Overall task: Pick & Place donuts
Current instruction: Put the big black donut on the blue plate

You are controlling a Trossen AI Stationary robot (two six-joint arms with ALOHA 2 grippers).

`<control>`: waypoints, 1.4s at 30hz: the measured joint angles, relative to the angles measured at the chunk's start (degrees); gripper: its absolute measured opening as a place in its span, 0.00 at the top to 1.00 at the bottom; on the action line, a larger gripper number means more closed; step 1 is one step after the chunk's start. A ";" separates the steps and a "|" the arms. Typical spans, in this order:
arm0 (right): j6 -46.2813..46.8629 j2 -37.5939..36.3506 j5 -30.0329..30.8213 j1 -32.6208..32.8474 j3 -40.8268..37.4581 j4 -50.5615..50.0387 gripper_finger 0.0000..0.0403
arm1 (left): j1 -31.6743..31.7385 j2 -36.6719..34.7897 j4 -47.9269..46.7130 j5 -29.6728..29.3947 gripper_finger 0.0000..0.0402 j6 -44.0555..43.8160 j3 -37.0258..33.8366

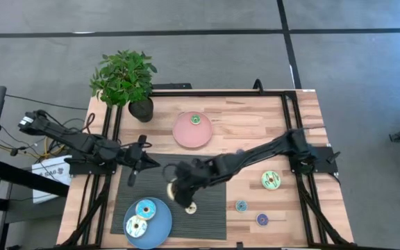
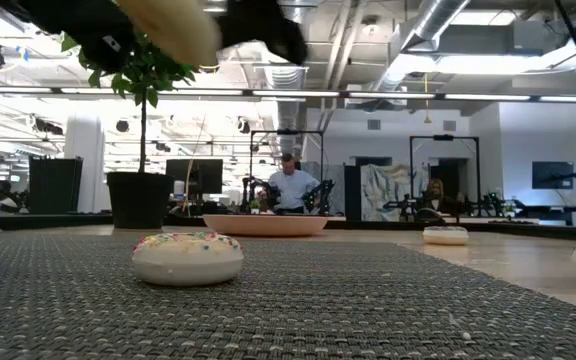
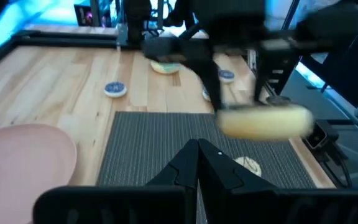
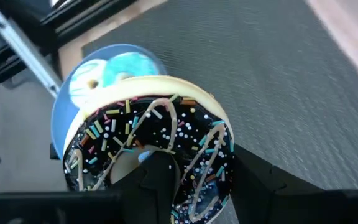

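My right gripper (image 1: pixel 179 189) hovers over the dark mat, shut on a brown-iced donut (image 4: pixel 154 155) with sprinkles and a cream underside (image 3: pixel 263 121). A cream sprinkled donut (image 2: pixel 187 257) lies flat on the mat just below it. The blue plate (image 1: pixel 160 229) carries a teal donut (image 1: pixel 146 208) and a cream one (image 1: pixel 136 226). A green donut (image 1: pixel 195 119) sits on the pink plate (image 1: pixel 186 137). On the bare wood to the right lie a pale green donut (image 1: pixel 271 180), a small teal one (image 1: pixel 242 205) and a small blue-purple one (image 1: pixel 262 219). My left gripper (image 1: pixel 148 164) waits shut at the mat's far left corner. My right gripper has the brown-iced donut by its ring wall (image 4: pixel 197 168). One finger (image 4: pixel 157 180) goes down through the hole and the other (image 4: pixel 253 186) stands outside the rim. The fingers come from above, slanting down. The donut is lifted clear of the mat, tilted, icing toward my right wrist camera.
A potted plant (image 1: pixel 125 80) stands at the table's far left corner. Dark rails (image 1: pixel 287 118) run along the left and right sides of the wood. People and other equipment show in the room beyond the far edge. Bare mat lies to the right of the cream donut.
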 joint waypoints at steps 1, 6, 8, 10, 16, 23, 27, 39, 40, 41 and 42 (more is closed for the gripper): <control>-0.93 1.78 -0.04 0.27 2.41 -0.65 0.70 | 0.00 -0.73 -0.39 0.01 1.00 0.04 0.00; 1.23 8.42 -1.50 0.33 10.65 -9.95 0.70 | 0.00 -3.94 -2.58 0.01 1.00 -0.35 0.00; 2.73 9.91 -1.57 0.03 11.95 -13.52 0.70 | 0.00 -4.82 -3.04 0.03 1.00 -0.51 0.00; 4.43 10.94 -1.84 -0.53 11.99 -17.41 0.70 | 0.00 -5.22 -2.64 0.03 1.00 -0.53 0.02; 6.56 15.75 -4.88 -2.11 11.93 -23.88 0.70 | 0.00 -5.58 -2.81 0.03 1.00 -0.58 0.02; 7.56 16.12 -5.75 -2.46 11.99 -23.98 0.64 | 0.00 -5.56 -2.80 0.04 1.00 -2.09 0.02; 7.53 15.63 -5.64 -2.86 11.97 -24.71 0.57 | 0.00 -5.58 -2.75 0.05 1.00 -2.12 0.02; 6.64 15.59 -6.03 -2.90 11.97 -25.27 0.42 | 0.00 -5.56 -2.99 0.05 1.00 -2.10 0.02; 6.64 15.59 -6.20 -2.90 11.97 -25.29 0.41 | 0.00 -5.56 -3.20 0.03 1.00 -2.10 0.02; 6.58 15.59 -6.39 -2.90 11.97 -25.29 0.41 | 0.00 -5.56 -3.42 0.05 1.00 -2.10 0.02; 6.55 15.59 -6.41 -2.90 11.97 -25.29 0.41 | 0.00 -5.56 -3.69 0.05 1.00 -2.10 0.02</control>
